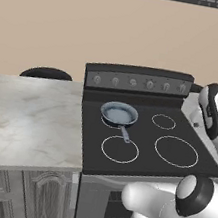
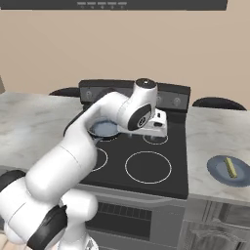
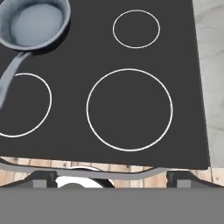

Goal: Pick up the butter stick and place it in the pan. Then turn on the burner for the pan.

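The butter stick (image 2: 230,167), a small pale-yellow block, lies on a blue-grey plate (image 2: 217,172) on the right counter. The pan (image 1: 119,114) stands on the back left of the black cooktop (image 1: 147,135), its grey handle (image 1: 125,134) pointing to the front. The pan's burner lies beneath it and is almost wholly covered. My gripper (image 2: 147,135) hovers open over the middle of the cooktop, facing down, with nothing between its fingers. In the hand view the pan (image 3: 35,24) is at the top left and my gripper (image 3: 111,179) hangs near the stove's front edge.
Three bare burner circles show: front left (image 1: 119,149), a large one front right (image 1: 176,151), a small one back right (image 1: 163,121). A row of knobs (image 1: 136,83) runs along the stove's back panel. Marble counters (image 1: 28,117) flank the stove.
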### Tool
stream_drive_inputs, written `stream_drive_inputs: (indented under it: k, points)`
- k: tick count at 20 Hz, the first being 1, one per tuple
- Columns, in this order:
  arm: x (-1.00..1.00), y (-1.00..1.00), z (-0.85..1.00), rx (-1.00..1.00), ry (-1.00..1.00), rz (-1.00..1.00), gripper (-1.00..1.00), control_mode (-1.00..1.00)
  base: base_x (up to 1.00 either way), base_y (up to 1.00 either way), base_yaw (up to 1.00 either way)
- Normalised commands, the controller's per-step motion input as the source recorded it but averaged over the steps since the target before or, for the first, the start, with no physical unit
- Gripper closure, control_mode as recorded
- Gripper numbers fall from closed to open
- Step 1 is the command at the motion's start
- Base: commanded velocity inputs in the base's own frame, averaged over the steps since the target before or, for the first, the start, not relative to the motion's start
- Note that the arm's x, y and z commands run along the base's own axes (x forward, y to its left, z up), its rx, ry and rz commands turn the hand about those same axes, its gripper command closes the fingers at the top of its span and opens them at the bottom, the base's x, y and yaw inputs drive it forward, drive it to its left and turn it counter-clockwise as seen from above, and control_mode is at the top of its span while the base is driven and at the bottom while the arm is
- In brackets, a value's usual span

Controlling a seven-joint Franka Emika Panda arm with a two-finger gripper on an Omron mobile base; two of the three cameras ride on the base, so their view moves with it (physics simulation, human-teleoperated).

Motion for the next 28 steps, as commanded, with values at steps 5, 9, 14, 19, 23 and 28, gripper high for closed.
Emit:
stream_drive_inputs:
  k: [5, 9, 14, 19, 23, 28]
  points:
    - [0.0, -0.53, -0.13, 0.0, 0.0, 0.0, -1.0, -1.0, 0.0, 0.0, 0.0]
    - [0.0, -0.56, -0.08, 0.0, 0.0, 0.0, -1.0, -1.0, 0.0, 0.0, 0.0]
    - [0.0, -0.57, -0.04, 0.0, 0.01, 0.0, -1.0, -1.0, 0.0, 0.0, 0.0]
    - [0.0, -0.65, -0.06, 0.0, 0.0, 0.0, -1.0, -1.0, 0.0, 0.0, 0.0]
    - [0.0, -0.62, -0.11, 0.0, 0.0, 0.0, -1.0, -1.0, 0.0, 0.0, 0.0]
    - [0.0, -0.56, -0.12, 0.0, 0.0, 0.0, -1.0, -1.0, 0.0, 0.0, 0.0]
